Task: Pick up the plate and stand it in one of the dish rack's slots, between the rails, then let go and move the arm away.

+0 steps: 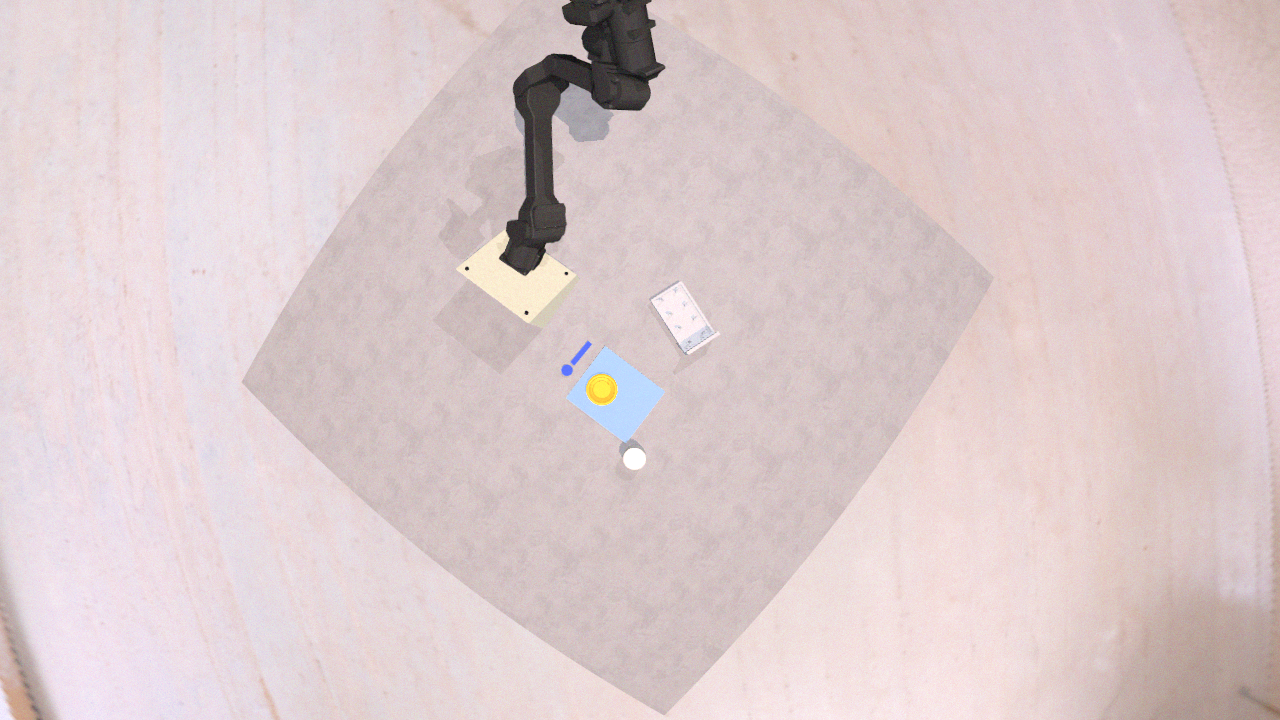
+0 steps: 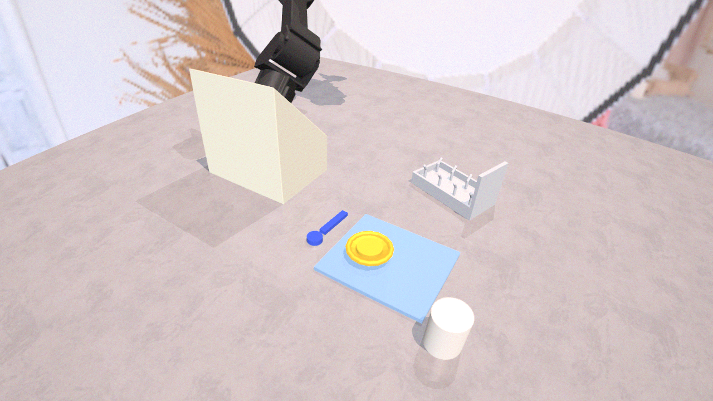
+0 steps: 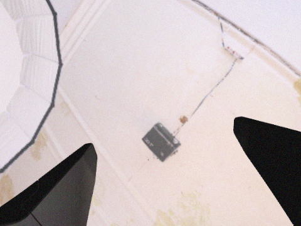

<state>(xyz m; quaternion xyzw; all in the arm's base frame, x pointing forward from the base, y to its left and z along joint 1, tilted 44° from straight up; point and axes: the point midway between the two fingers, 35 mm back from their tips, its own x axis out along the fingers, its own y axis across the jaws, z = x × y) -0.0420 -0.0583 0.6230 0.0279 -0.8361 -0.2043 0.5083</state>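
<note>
claw (image 3: 165,150) released, fingers visible only in wrist view | plate (image 2: 370,248) flat on mat (image 2: 413,284) | rack (image 2: 456,186) apart

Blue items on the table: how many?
2: the spoon lies just off the mat's far-left edge; the light blue mat lies under the yellow plate. None seem hidden.

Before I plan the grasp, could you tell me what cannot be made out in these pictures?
- Gripper: open, but out of frame past the top edge of the exterior view.
- Plate and dish rack: absent from the wrist view.
- Rack slots: too small in the top view.
</note>
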